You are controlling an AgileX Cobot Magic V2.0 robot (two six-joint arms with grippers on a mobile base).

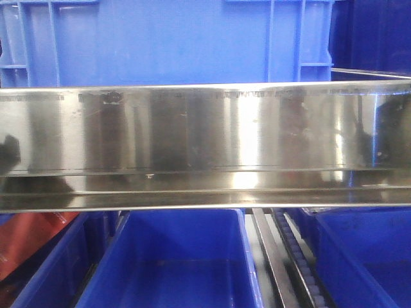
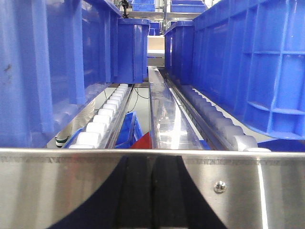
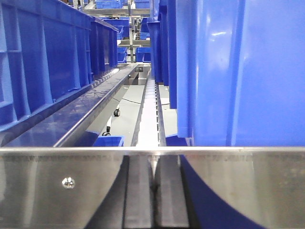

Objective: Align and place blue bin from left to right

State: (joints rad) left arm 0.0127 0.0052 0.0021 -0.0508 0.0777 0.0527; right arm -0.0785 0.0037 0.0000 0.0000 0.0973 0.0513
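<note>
A large blue bin (image 1: 160,38) fills the top of the front view, standing on the upper level behind a steel rail (image 1: 205,128). The left wrist view shows blue bin walls on both sides, a left wall (image 2: 47,71) and a ribbed right wall (image 2: 248,62), with a lane between them. A smooth blue wall (image 3: 238,71) stands close on the right of the right wrist view. My left gripper (image 2: 152,160) is shut and empty, its dark fingers against the steel rail (image 2: 248,191). My right gripper (image 3: 153,164) is likewise shut against the rail (image 3: 57,191), touching no bin.
White roller tracks (image 2: 102,121) and a steel guide (image 2: 167,124) run away between the bins. More blue bins (image 3: 43,62) line the left of the right wrist view. Below the rail are open blue bins (image 1: 173,256), a roller track (image 1: 292,256) and something red (image 1: 32,237).
</note>
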